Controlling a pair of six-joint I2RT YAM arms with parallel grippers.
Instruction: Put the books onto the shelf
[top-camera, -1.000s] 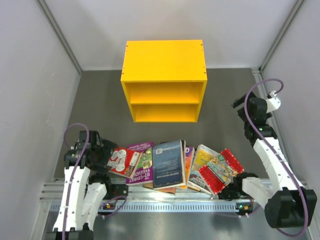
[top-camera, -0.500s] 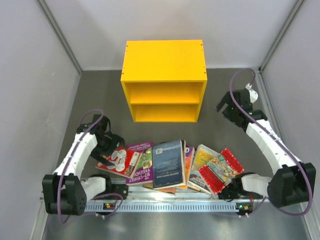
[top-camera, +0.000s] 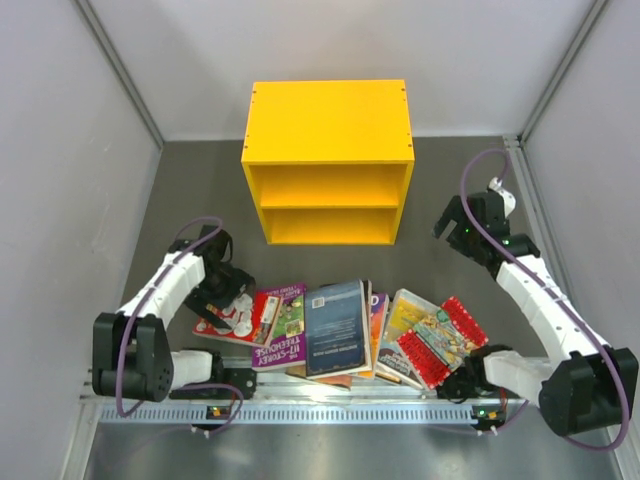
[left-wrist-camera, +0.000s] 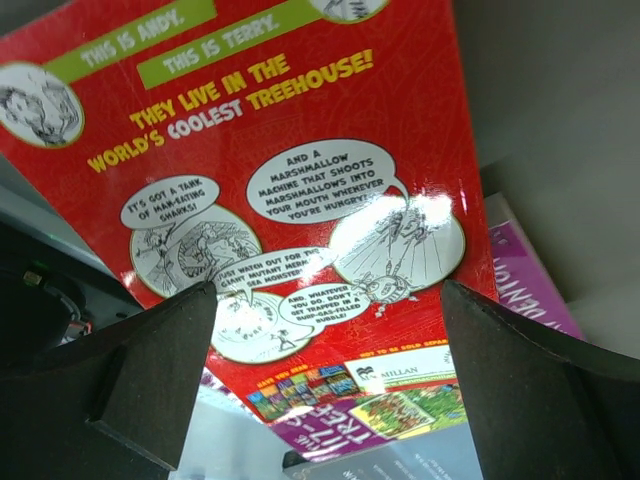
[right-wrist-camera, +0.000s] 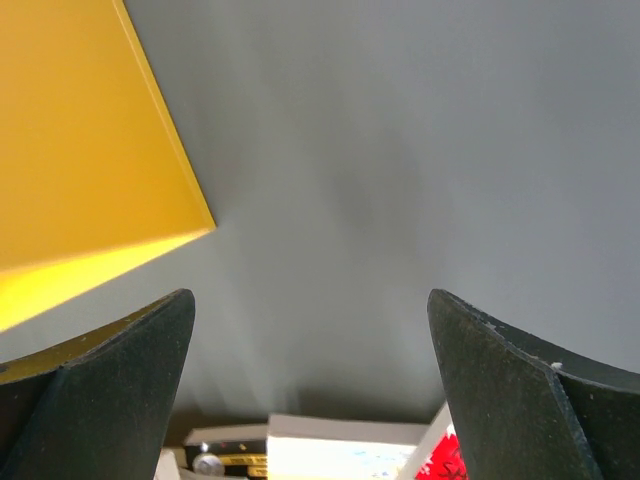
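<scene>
Left claw (top-camera: 228, 298) spread wide, pinching nothing, hung right above red book (top-camera: 243, 319) at left end of the row; in left wrist view both fingers (left-wrist-camera: 150, 375) framed the back cover (left-wrist-camera: 290, 210), so target sat directly below, jaws straddling it. Long axis of red book ran roughly near-to-far, tilted a bit, lying flat and partly overlapping purple book (top-camera: 285, 325). Right claw (top-camera: 453, 228) also spread wide, empty, held over bare table (top-camera: 440, 190) just right of shelf (top-camera: 328, 165), well apart from the books; right wrist view showed only shelf corner (right-wrist-camera: 90, 150), grey floor and a strip of books (right-wrist-camera: 330, 455) at bottom edge. Left arm clearly nearer, likely first pick. Counted: one shelf, two open compartments split by one board, both holding nothing, opening faced the arms. Seven books or so, all flat in an overlapping fan between shelf and arm bases: red, purple, dark blue (top-camera: 337, 328), yellowish (top-camera: 408, 318), second red at right end (top-camera: 440, 345), plus orange and another edge poking under the blue one; exact count hard to tell from overlap. None shelved yet.
</scene>
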